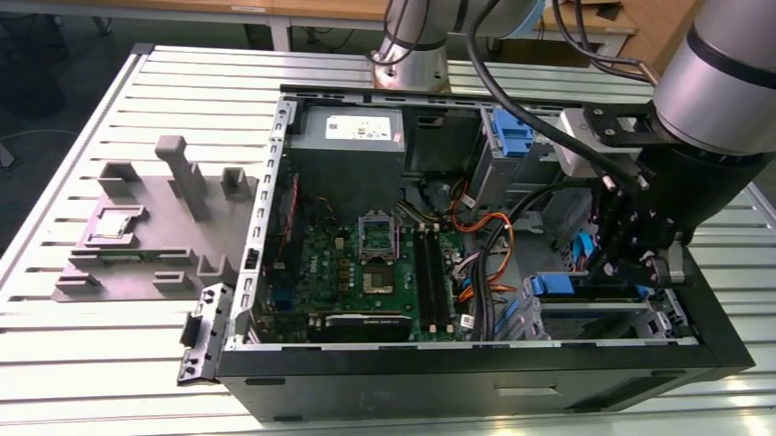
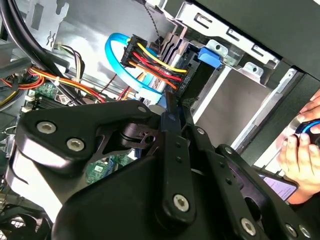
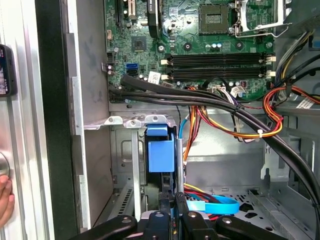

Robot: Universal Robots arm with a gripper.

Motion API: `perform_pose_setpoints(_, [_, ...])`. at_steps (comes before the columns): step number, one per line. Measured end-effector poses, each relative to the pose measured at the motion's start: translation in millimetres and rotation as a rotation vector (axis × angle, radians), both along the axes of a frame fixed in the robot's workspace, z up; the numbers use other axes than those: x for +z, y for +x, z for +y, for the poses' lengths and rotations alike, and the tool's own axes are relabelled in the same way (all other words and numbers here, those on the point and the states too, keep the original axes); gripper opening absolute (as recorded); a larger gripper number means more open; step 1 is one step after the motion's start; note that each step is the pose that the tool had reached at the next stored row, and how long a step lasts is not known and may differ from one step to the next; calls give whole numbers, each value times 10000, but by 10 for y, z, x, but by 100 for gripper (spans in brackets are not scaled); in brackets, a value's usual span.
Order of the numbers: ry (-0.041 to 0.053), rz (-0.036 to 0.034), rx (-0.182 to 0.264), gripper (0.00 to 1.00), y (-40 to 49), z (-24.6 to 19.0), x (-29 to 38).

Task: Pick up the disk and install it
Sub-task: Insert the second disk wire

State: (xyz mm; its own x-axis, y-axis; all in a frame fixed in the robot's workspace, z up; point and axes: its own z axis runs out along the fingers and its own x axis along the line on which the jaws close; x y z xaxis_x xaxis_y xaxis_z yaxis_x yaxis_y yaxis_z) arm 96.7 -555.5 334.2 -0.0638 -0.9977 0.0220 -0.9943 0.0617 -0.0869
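One disk (image 3: 161,152) in blue carrier, standing edge-on in drive bay of open computer case (image 1: 485,381), at exterior view's right, near corner. Tool (image 3: 172,216) closed thin on its edge. Pick-up done; seating in bay apparently under way, unfinished.

Slatted metal table (image 1: 134,363), wooden desks (image 1: 315,9)

Your slatted pale metal table (image 1: 145,372) carries an open black computer case (image 1: 485,386) and, at the exterior view's left, a grey moulded fixture tray (image 1: 145,241).
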Motion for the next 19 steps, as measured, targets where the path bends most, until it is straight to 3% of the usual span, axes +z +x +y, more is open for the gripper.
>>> perform_pose_setpoints(8, [79, -19, 0, 16, 0, -19, 11])
perform_pose_setpoints(12, [82, -35, 0, 16, 0, -52, 3])
perform_pose_setpoints(19, [84, -38, 0, 16, 0, -62, -34])
